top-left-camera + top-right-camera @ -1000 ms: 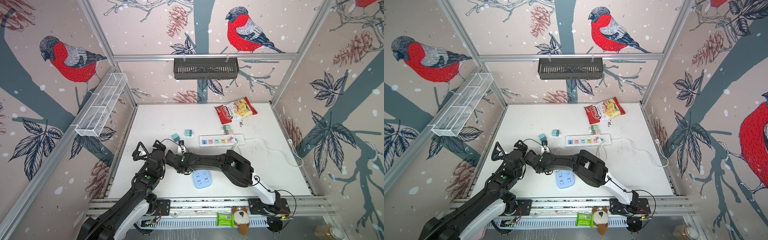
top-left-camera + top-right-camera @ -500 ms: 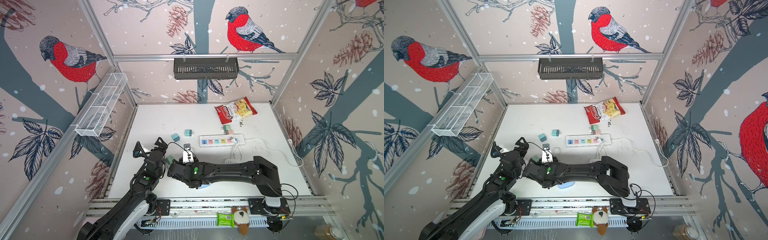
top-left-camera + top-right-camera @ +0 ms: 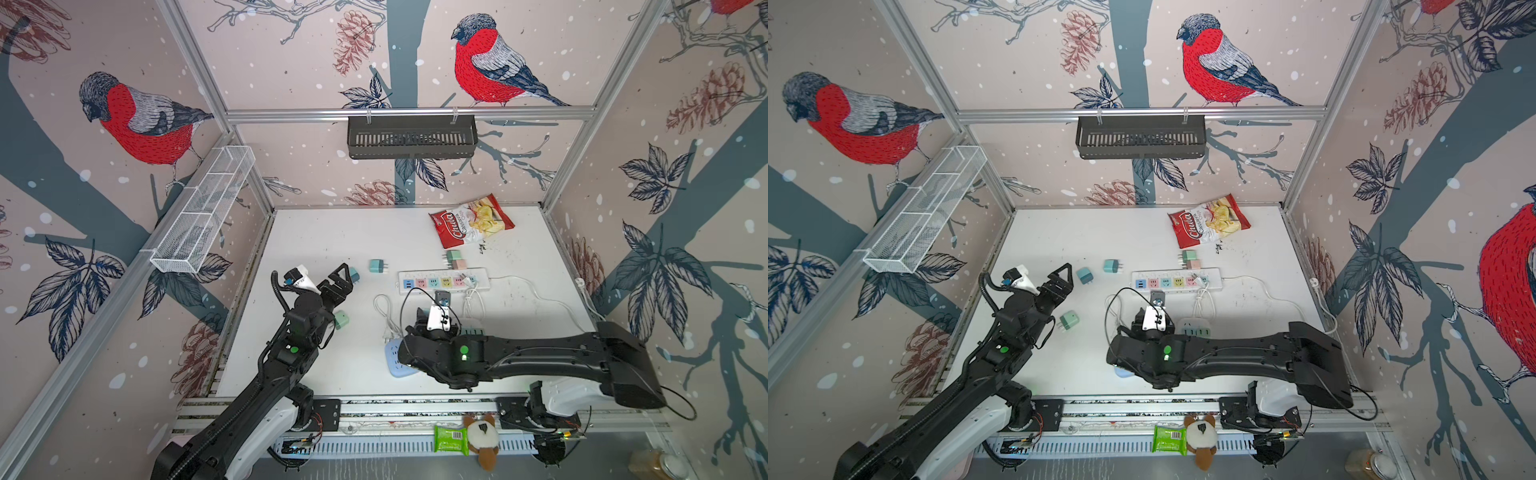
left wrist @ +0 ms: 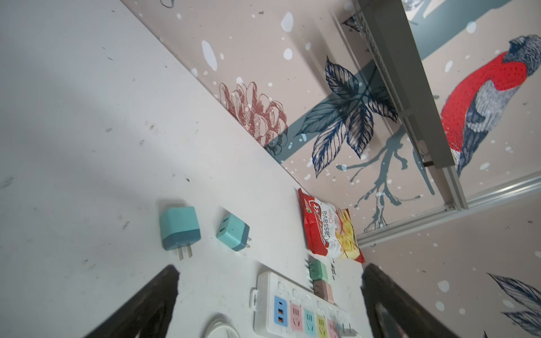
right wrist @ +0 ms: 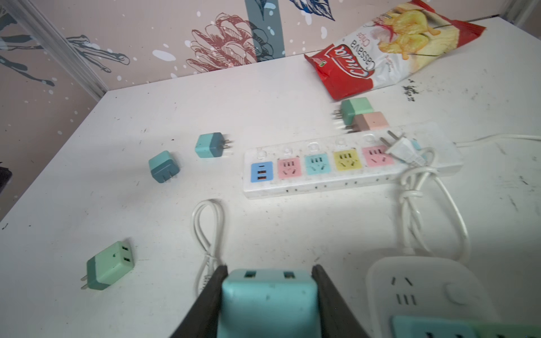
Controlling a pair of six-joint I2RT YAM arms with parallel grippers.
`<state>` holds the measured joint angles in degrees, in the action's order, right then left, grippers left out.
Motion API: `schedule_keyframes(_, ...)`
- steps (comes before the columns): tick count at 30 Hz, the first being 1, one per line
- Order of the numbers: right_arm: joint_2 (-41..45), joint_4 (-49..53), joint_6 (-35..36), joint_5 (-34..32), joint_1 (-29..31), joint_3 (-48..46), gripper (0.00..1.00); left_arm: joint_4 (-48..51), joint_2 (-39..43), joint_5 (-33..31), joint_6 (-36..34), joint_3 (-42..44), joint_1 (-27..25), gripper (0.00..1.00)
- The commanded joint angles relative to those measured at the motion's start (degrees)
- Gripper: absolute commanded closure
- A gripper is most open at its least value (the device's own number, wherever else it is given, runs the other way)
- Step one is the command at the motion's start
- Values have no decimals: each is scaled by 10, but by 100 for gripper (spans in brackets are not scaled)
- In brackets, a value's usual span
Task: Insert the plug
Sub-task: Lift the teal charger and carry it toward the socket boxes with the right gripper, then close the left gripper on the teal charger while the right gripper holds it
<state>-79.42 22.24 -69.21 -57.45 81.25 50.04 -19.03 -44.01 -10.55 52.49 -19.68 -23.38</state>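
Note:
My right gripper (image 5: 270,269) is shut on a teal cube plug (image 5: 269,304), held above the table with its two USB slots facing forward. In both top views that gripper (image 3: 441,298) hovers just in front of the white power strip (image 3: 442,274), whose coloured sockets (image 5: 317,164) face up. A white round socket block (image 5: 424,284) lies beside the gripper. My left gripper (image 4: 270,267) stands open and holds nothing, over the left of the table (image 3: 337,282), pointing toward the strip.
Loose cube plugs lie about: two teal (image 3: 377,266) (image 3: 1084,275), one green (image 3: 341,320), a green and a pink pair (image 3: 456,259) behind the strip. A white corded plug (image 5: 402,149) rests on the strip. A chips bag (image 3: 471,222) lies at the back, a blue socket (image 3: 395,363) under my right arm.
My right arm has swung from the left of the table toward the middle, carrying the teal plug to just in front of the power strip. The left gripper has stayed open, but has risen and shifted toward the back right.

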Motion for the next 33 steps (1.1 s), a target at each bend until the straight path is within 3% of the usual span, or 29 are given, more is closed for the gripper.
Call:
schedule_keyframes(1, 61, -89, 22, -21, -3, -63, 96, -36, -19, 78, -47, -24, -12, 3)
schedule_keyframes(10, 209, -146, 69, -23, -2, -177, 97, -30, -54, 72, -146, -88, -140, 10)
schedule_keyframes(17, 308, -330, 236, -18, -7, -277, 97, -14, -85, -1, -241, -138, -278, 13)
schedule_keyframes(24, 343, -381, 334, 27, -15, -296, 98, -5, -155, -1, -341, -198, -376, 14)
schedule_keyframes(29, 338, -405, 394, 60, -20, -296, 98, 6, -184, 33, -354, -225, -405, 15)
schedule_keyframes(33, 350, -482, 468, 94, -15, -328, 98, 7, -184, 38, -355, -226, -407, 16)
